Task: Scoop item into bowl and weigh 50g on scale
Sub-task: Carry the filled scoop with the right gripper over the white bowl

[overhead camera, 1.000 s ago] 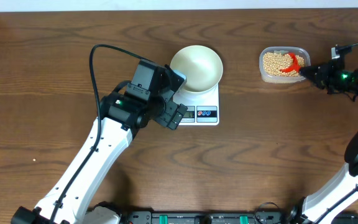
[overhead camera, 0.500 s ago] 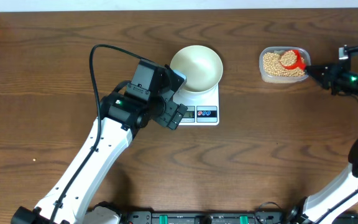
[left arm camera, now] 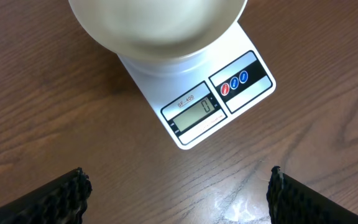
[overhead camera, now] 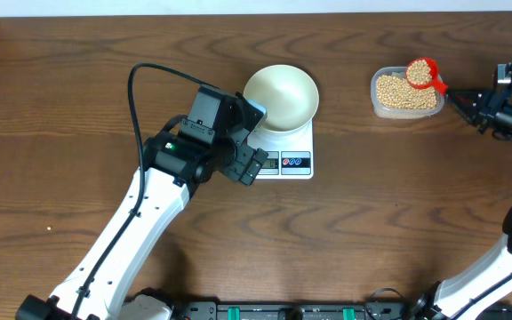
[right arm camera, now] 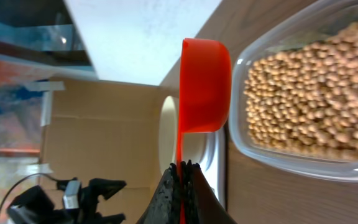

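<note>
**Loaded scoop over the tub, bowl empty on the scale**

The right fingers (right arm camera: 178,186) are clenched on the thin handle of the red scoop (overhead camera: 420,73). Its cup, heaped with beans (overhead camera: 398,92), hangs over the far right corner of the tub (overhead camera: 374,105). The rest of the beans lie in that tub, well apart from the bowl (overhead camera: 280,96). The bowl stands empty on the scale (overhead camera: 302,142), whose display reads zero. The left fingers (overhead camera: 252,164) are released and grasp nothing, just beside the scale's front.

The beans look hard, round and light, so they will likely roll off at any tilt and bounce on the worktop (overhead camera: 372,222). The scoop seems stiff, light plastic. Held at the handle's end, a small wrist twist would swing the cup. A level carry and a low pour into the smooth bowl's middle look safest.
</note>
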Tool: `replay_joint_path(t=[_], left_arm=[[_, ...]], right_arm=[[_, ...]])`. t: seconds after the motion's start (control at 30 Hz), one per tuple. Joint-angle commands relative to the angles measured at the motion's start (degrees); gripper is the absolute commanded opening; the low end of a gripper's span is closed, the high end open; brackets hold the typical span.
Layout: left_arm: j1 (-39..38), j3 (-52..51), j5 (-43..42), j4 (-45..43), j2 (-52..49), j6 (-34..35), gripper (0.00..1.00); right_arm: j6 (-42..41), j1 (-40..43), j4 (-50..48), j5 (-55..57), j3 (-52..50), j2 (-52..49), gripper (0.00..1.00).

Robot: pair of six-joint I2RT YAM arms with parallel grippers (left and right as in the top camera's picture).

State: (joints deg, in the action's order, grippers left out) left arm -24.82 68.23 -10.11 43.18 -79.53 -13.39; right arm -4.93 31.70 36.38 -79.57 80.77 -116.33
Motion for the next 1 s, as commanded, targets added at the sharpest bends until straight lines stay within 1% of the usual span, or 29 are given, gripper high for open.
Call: replay_joint_path(t=[0.0, 0.1, 0.37, 0.67, 0.83, 0.87, 0.97], left_arm=[[0.0, 0.1, 0.5, 0.0, -0.3, -0.1, 0.93], [0.0, 0.1, 0.5, 0.0, -0.3, -0.1, 0.93], [0.0, 0.1, 0.5, 0.0, -0.3, -0.1, 0.93], [0.0, 0.1, 0.5, 0.0, -0.3, -0.1, 0.93], [0.0, 0.1, 0.5, 0.0, -0.3, -0.1, 0.93], [0.0, 0.1, 0.5, 0.0, -0.3, -0.1, 0.93], [0.0, 0.1, 0.5, 0.0, -0.3, -0.1, 0.93]], right_arm=[[1.3, 0.2, -0.2, -7.8, 0.0, -0.5, 0.01], [1.0, -0.1, -0.2, -9.8, 0.0, -0.5, 0.01], [-0.6, -2.6, -0.2, -9.8, 0.0, -0.5, 0.01], [-3.4, -10.6, -1.7, -5.2, 0.0, -0.5, 0.01], [-11.7, -16.4, -10.5, -5.0, 0.0, -0.5, 0.01], [-14.8, -18.1, -13.7, -5.0, 0.0, -0.5, 0.01], [-19.8, -21.2, -19.1, -5.0, 0.0, -0.5, 0.01]])
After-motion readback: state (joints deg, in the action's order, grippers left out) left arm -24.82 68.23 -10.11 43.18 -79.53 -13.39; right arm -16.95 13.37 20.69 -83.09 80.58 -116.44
